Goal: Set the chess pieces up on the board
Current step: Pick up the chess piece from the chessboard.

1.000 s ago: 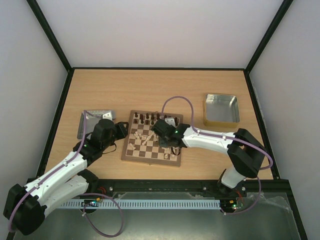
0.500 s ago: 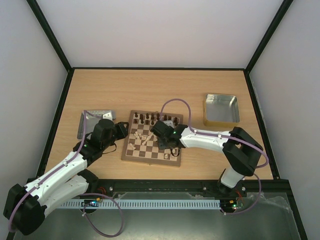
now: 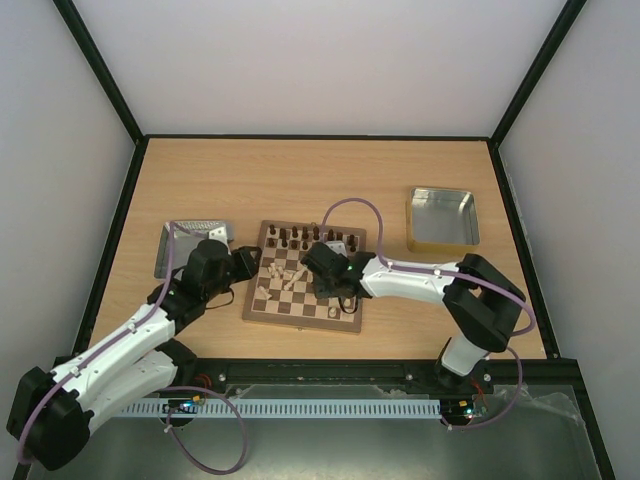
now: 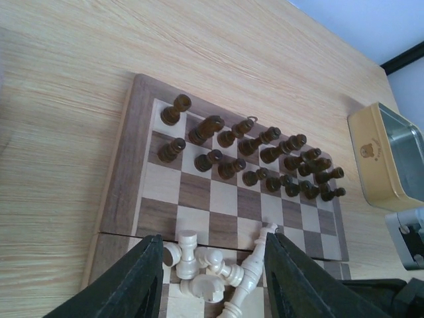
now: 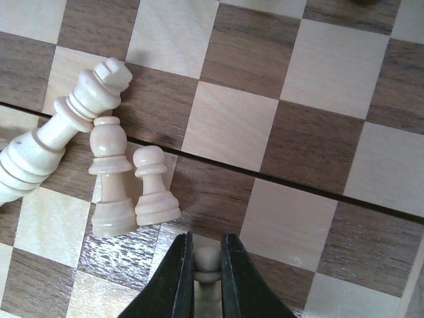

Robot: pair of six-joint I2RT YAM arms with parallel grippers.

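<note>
White shells on left arm [image 3: 120, 345] and right arm [image 3: 415, 283], with bulky black housings at each joint. Thin purple cable [image 3: 352, 201] strung along each arm, looping free behind the jaws. Small green light [image 3: 346, 266] glowing on the black wrist block just behind the right jaws, and another likewise on the left. Matt black jaws: broad and angular on the left, slim and smooth-edged on the right.
</note>
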